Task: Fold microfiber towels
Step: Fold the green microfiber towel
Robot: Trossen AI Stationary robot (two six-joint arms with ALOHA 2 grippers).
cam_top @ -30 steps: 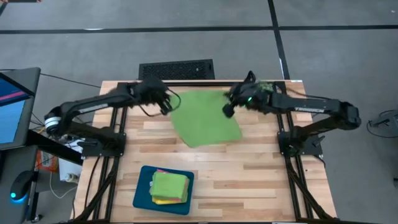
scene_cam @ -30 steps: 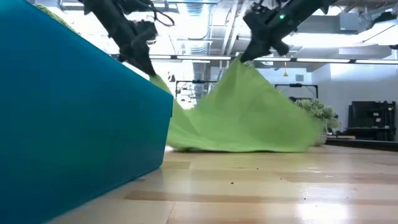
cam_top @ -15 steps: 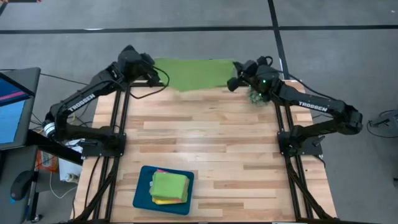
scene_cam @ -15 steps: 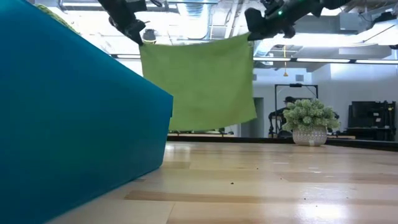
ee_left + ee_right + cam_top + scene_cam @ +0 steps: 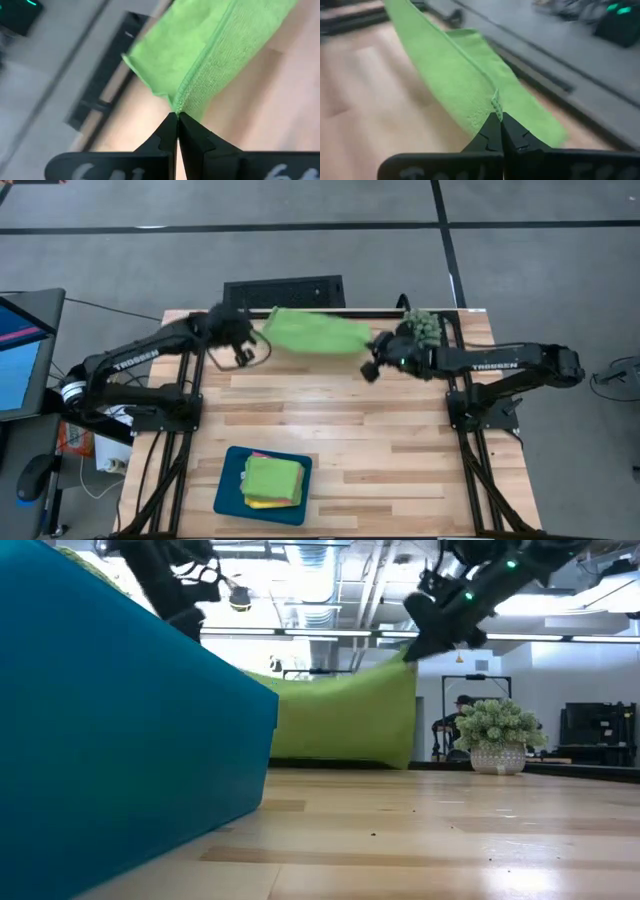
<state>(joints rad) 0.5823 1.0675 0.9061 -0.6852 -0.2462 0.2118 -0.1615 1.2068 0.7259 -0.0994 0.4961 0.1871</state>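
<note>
The green towel (image 5: 308, 331) hangs over the worktop's (image 5: 340, 430) far edge, each top corner pinched by the left hand (image 5: 247, 337) and right hand (image 5: 372, 366).

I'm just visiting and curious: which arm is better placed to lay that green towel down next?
Neither alone, probably. The left gripper and right gripper are each shut on a corner of the green towel, stretched between them at the table's far edge. They'd likely lower it together.

Both arms raised, fingers (image 5: 176, 131) closed.
</note>
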